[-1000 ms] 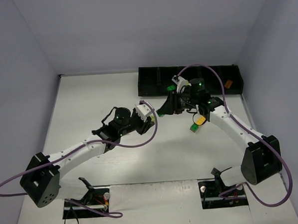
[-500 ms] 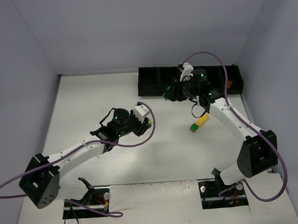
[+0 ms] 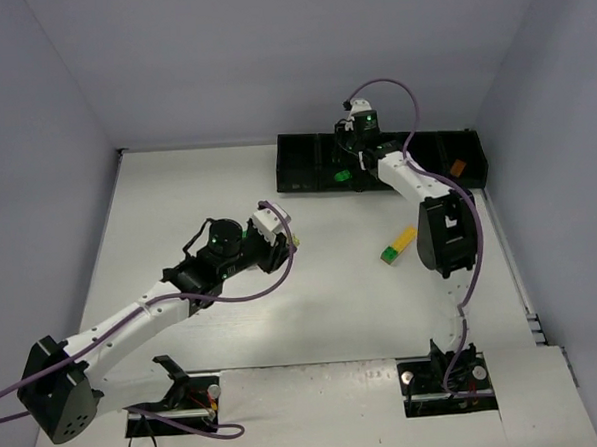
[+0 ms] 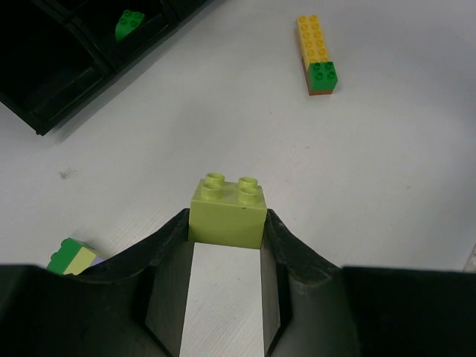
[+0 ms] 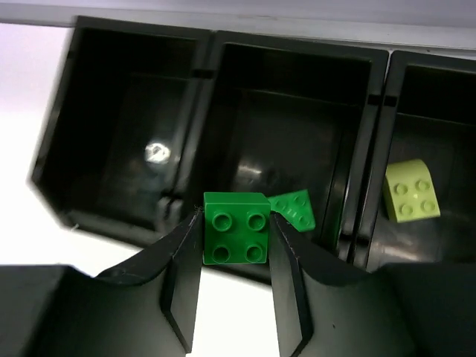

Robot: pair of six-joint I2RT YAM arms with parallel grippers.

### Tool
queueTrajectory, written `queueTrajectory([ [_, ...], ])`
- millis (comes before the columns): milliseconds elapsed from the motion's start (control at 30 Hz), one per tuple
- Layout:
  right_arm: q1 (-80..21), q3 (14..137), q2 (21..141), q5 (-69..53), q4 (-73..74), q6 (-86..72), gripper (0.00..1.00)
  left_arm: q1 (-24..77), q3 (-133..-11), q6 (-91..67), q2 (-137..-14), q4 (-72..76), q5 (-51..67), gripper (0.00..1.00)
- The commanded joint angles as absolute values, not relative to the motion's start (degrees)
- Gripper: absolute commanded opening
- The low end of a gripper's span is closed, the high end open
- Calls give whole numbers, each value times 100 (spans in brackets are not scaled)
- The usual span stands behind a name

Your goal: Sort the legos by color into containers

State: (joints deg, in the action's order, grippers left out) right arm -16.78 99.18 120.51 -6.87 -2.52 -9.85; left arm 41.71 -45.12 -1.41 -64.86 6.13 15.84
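Note:
My right gripper [image 5: 236, 238] is shut on a dark green brick [image 5: 236, 227] and holds it over the near wall of the black tray [image 5: 208, 111], by its second compartment from the left. A green brick [image 5: 292, 209] lies in that compartment and a lime brick [image 5: 410, 191] in the third. In the top view the right gripper [image 3: 344, 173] is at the tray [image 3: 300, 163]. My left gripper [image 4: 227, 227] is shut on a lime green brick [image 4: 227, 210] above the table. A yellow, green and brown stack [image 4: 316, 56] lies ahead; it also shows in the top view [image 3: 399, 244].
A green and lavender stack [image 4: 72, 257] lies on the table by my left finger. An orange brick [image 3: 457, 166] sits in a right-hand tray compartment. Grey walls enclose the table on three sides. The right arm [image 3: 444, 231] stretches along the table's right side.
My right gripper has carried the dark green brick from mid-table up to the tray. My left arm has shifted slightly left and back, still holding the lime brick.

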Motion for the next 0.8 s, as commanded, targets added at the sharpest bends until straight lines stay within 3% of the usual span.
queueTrajectory([
  [0, -1635, 10599, 12347, -413, -563, -1072, 31, 4140, -4535, -237, -6100, 730, 1591, 0],
  [67, -1626, 10783, 12497, -457, -562, -1125, 53, 4140, -4474, -263, -5995, 677, 1565, 0],
  [200, -1617, 10942, 12691, -615, -562, -1230, 64, 4140, -4395, -246, -5757, 528, 1652, 0],
  [400, -1626, 10618, 12044, -1352, -562, -1222, 65, 4140, -4350, 235, -5695, 430, 1565, 0],
  [633, -1714, 9028, 10408, -3742, -536, -1266, 63, 4113, -4403, 676, -5941, 694, 1450, 0],
  [767, -1881, 7868, 9512, -4595, -545, -1450, 70, 4087, -4491, 870, -6126, 870, 1520, 0],
])
